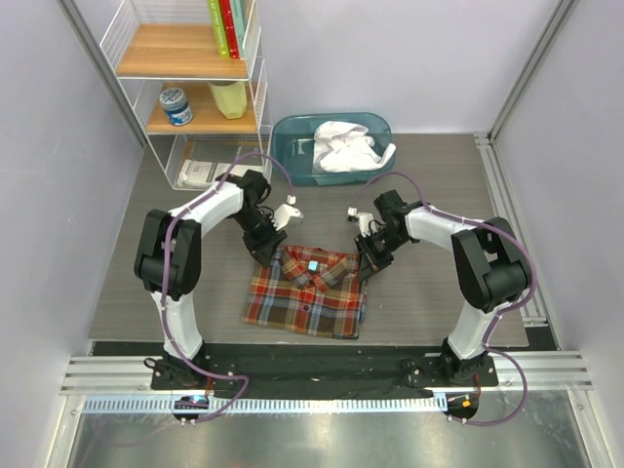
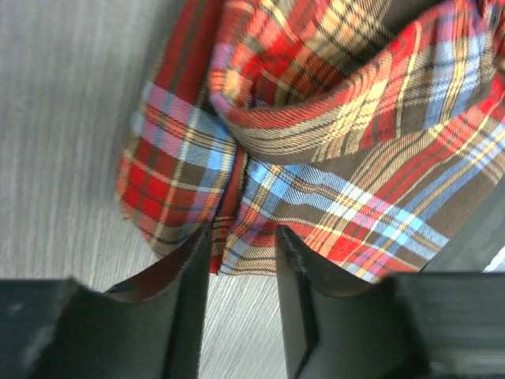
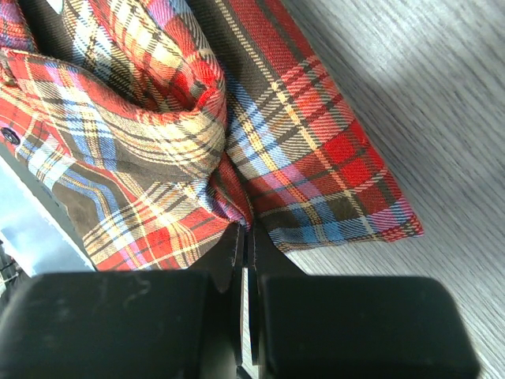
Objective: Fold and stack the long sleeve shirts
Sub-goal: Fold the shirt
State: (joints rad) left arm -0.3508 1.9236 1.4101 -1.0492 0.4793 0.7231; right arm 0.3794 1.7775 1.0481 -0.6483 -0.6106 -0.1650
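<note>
Flannel [image 1: 304, 292] lies as a rough square in the middle of the worktop [image 1: 429, 302], between the two arms, with its collar and label at the far edge. The white shirt [image 1: 346, 146] sits bunched in the blue bin [image 1: 289, 136] at the back, well apart from it and not yet folded.

Both arms reach in to the flannel's far corners, one on each side of the collar. That symmetry looks deliberate. Taking the two shoulders together would let the cloth be lifted or turned over evenly, without one side dragging or the layers sliding apart. It reads as the set-up for a last fold or for squaring up the bundle.

The right tool [image 3: 243, 233] has its jaws drawn almost fully together, with only a thin slit between them. A folded tip of the flannel runs straight into that slit, so I judge it pinched. Beside it, the layered edge of the bundle lies flat on the worktop.

The left tool [image 2: 243, 233] is different. Its jaws stand clearly apart, straddling a pleat at the corner where the layers meet. The cloth reaches down between the fingertips, but bare worktop shows in the gap below it. I judge nothing is clamped there.
</note>
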